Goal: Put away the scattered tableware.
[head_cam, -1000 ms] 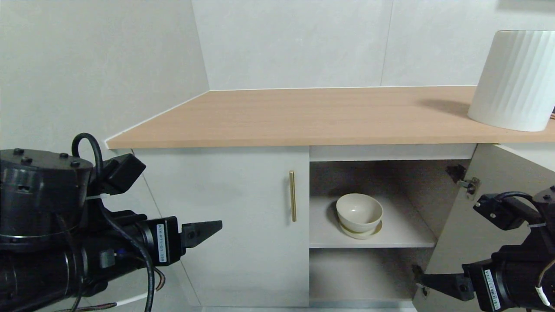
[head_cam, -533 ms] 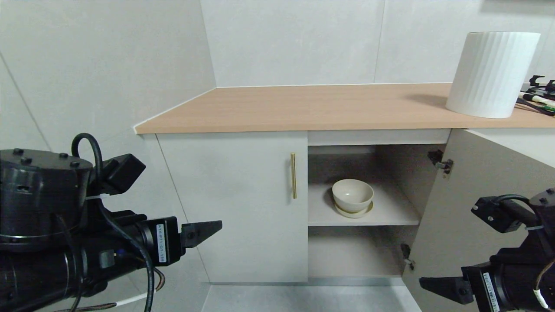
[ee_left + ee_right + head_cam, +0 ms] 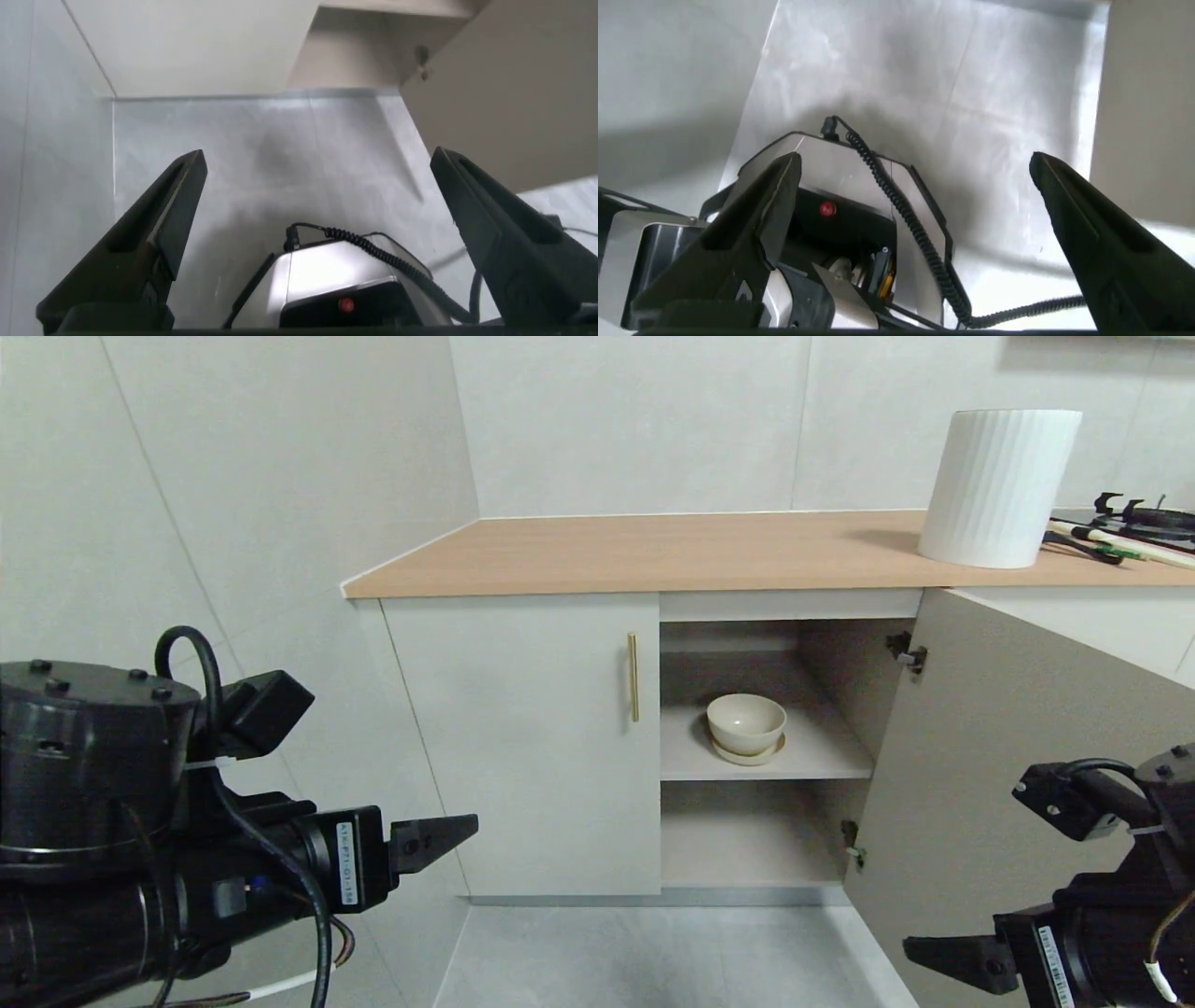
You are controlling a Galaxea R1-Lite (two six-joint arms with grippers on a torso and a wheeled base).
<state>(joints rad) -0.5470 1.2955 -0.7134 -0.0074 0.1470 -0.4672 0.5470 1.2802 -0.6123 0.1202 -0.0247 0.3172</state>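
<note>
left gripper [image 3: 318, 161] low, level, spread wide, empty | right gripper [image 3: 915, 163] likewise (near open cabinet door [image 3: 971, 737])

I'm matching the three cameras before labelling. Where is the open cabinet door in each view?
Head view: the open cabinet door swings out at the right, beside the shelf holding the bowl.
Left wrist view: it is the beige panel next to the lower hinge.
Right wrist view: a pale strip beside the floor may be it; I cannot tell.
Shared landmark: the grey floor tiles, seen in all three.
</note>
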